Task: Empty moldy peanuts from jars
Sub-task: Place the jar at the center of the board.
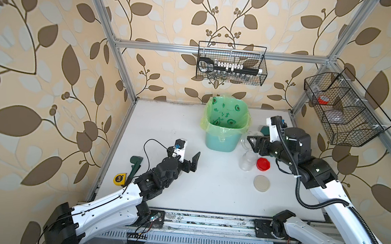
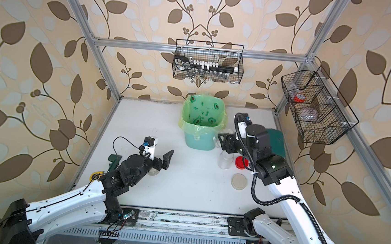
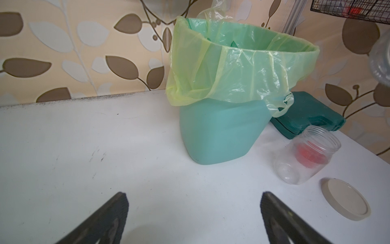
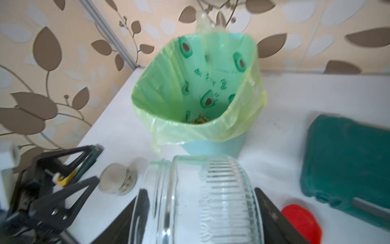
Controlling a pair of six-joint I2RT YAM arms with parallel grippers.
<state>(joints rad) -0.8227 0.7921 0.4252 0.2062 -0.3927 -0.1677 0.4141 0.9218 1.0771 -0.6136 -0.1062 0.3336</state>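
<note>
My right gripper [image 4: 201, 196] is shut on a squat ribbed clear jar [image 4: 211, 190], tipped on its side with its mouth toward the mint-green bin [image 4: 211, 147]. The jar looks empty. A small heap of peanuts [image 4: 199, 120] lies at the bottom of the green bag. The taller jar [image 1: 248, 161] stands open beside its red lid [image 1: 263, 164], and a beige lid [image 1: 261, 183] lies nearer the front. My left gripper [image 3: 194, 196] is open over bare table. A lidded jar [image 4: 118, 179] with peanuts stands right by it, also under the left wrist [image 2: 154, 171] in a top view.
A dark green case [image 4: 346, 169] lies behind the right arm. A green tool [image 1: 135, 164] and a yellow tape measure [image 1: 119, 178] sit at the table's left edge. Wire baskets hang on the back wall [image 1: 231, 63] and right wall [image 1: 343, 108].
</note>
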